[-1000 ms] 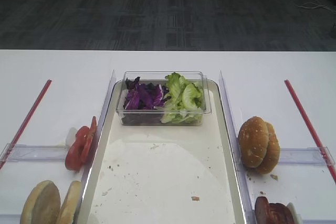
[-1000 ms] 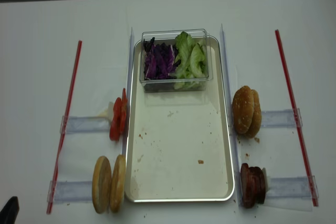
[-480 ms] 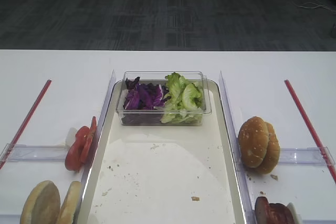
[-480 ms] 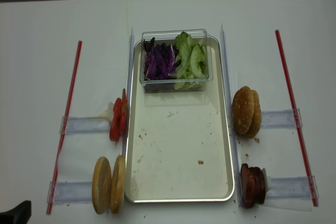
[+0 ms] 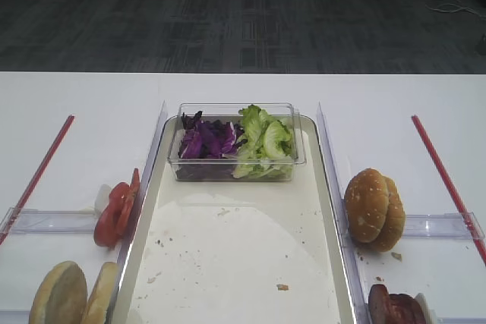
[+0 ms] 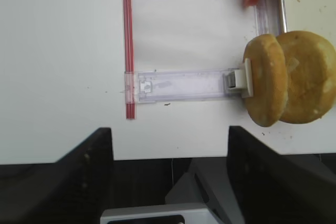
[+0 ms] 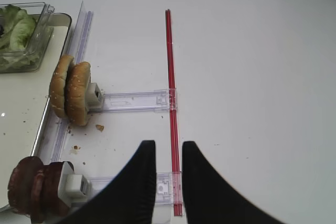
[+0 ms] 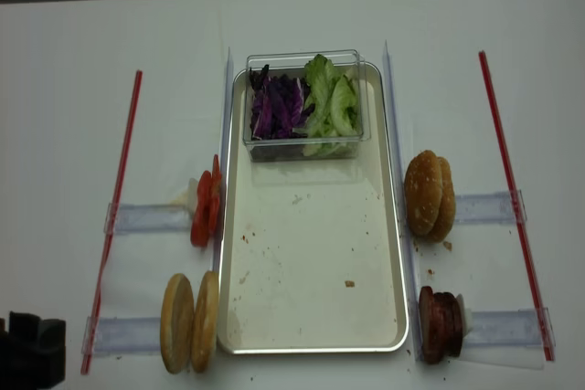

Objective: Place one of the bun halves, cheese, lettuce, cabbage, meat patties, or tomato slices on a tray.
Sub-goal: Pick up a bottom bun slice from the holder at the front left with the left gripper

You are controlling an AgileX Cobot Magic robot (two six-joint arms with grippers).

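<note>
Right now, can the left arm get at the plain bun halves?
Probably yes. The left gripper hangs open just off the table's near edge, and the bun halves stand on edge at the end of their clear holder, close by. Only the red strip and the clear holder lie between them.

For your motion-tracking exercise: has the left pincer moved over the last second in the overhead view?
Yes. The left pincer has pushed further into view at the bottom left corner, advancing rightward toward the red strip and the bun halves.
</note>
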